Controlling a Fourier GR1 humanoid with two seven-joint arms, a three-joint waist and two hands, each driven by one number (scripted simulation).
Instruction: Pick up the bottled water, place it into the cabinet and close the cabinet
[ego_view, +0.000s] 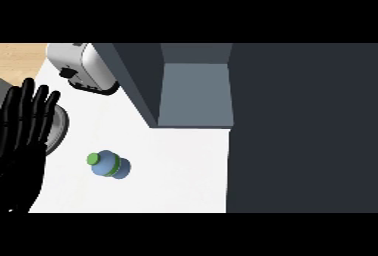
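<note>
1 bottled water (110, 164), blue with a green cap, sits on the white counter (177, 175), below and left of the 1 cabinet (193, 95), whose inside shows. 1 toaster (86, 67) sits just left of the cabinet. 1 hand shows: the left hand (22, 150), far left of the cabinet, fingers straight and spread, holding nothing.

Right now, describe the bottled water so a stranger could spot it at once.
Find the open dark grey cabinet at the back of the white counter. Forward and left of it, alone on the white top, is the bottled water. It is the only blue thing, green-capped, unlike the silver toaster behind.
</note>
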